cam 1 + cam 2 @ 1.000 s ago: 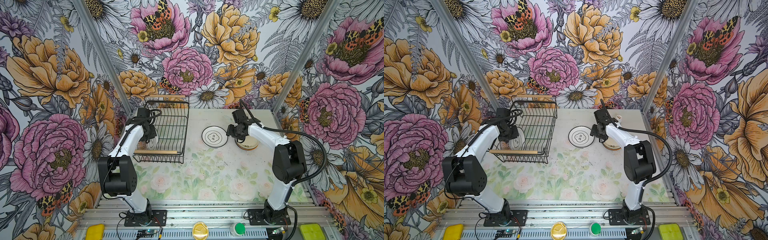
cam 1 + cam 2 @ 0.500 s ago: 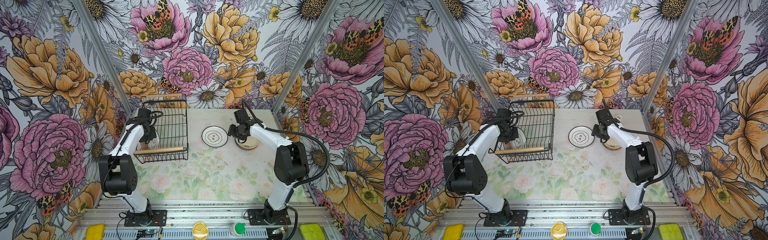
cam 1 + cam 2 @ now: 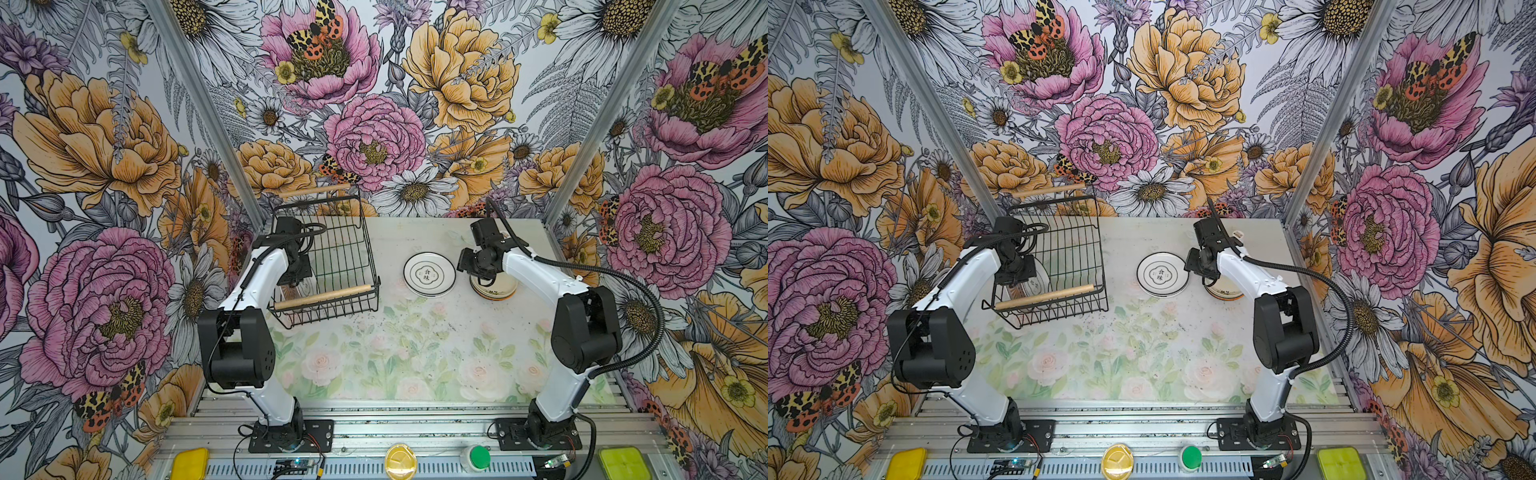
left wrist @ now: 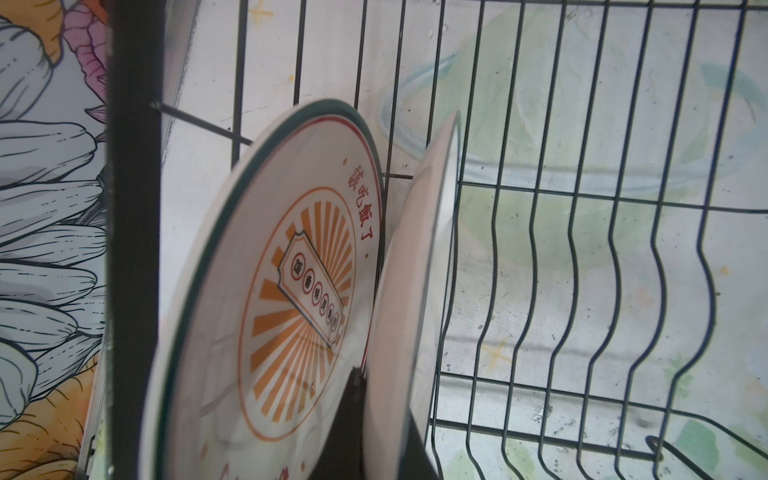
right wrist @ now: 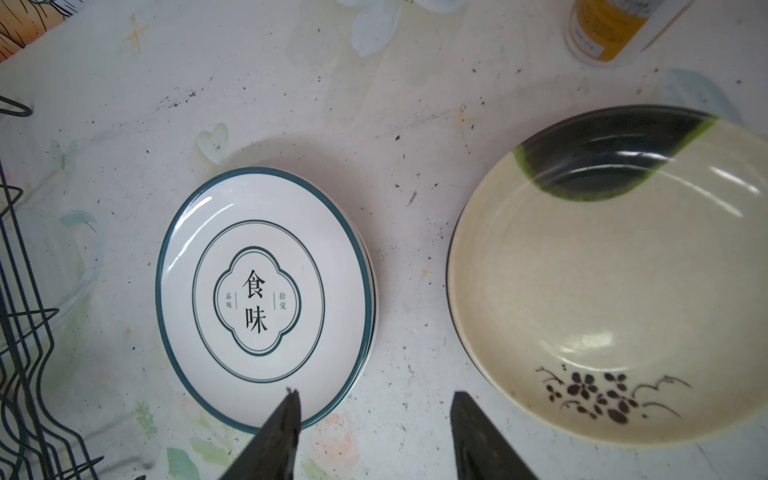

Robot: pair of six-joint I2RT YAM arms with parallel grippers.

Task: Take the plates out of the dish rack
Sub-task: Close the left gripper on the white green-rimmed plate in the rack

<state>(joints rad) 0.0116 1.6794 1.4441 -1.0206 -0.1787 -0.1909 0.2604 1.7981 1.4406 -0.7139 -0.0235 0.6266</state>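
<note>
**On the floral bench [image 3: 415, 357], in both top views,** we see the black wire dish rack [image 3: 328, 311] at the far left, with a wooden rod handle at its near end and another at its far end. The left arm [image 3: 266, 274] reaches down into the rack's left side, where upright plates [image 3: 1040, 279] stand beside its wrist. To the right of the rack, apart from it, a white plate with dark characters [image 3: 429, 275] lies flat. Just to its right sits a cream plate, partly covered by the right arm [image 3: 536, 274]. A small white bottle [image 3: 1237, 235] stands behind that arm.

**Left wrist view.** Two plates stand tilted on the rack's wire floor [image 4: 582, 257]. One is an orange sunburst plate [image 4: 291, 291] with a dark green rim and red characters. Beside it we see a plain white plate [image 4: 415, 270] edge-on. The left fingers [image 4: 352, 399] are closed on the rim of the plain white plate, one on each face.

**Right wrist view.** The right fingers [image 5: 286, 419] stand apart above bare bench and grip nothing. The character plate [image 5: 262, 291] rests on another like-rimmed plate. To its side lies a cream floral plate [image 5: 602, 291] with a black patch. Rack wires [image 5: 25, 332] show at one edge of the view, and the bottle [image 5: 602, 29], yellow-labelled, in a corner.
</note>
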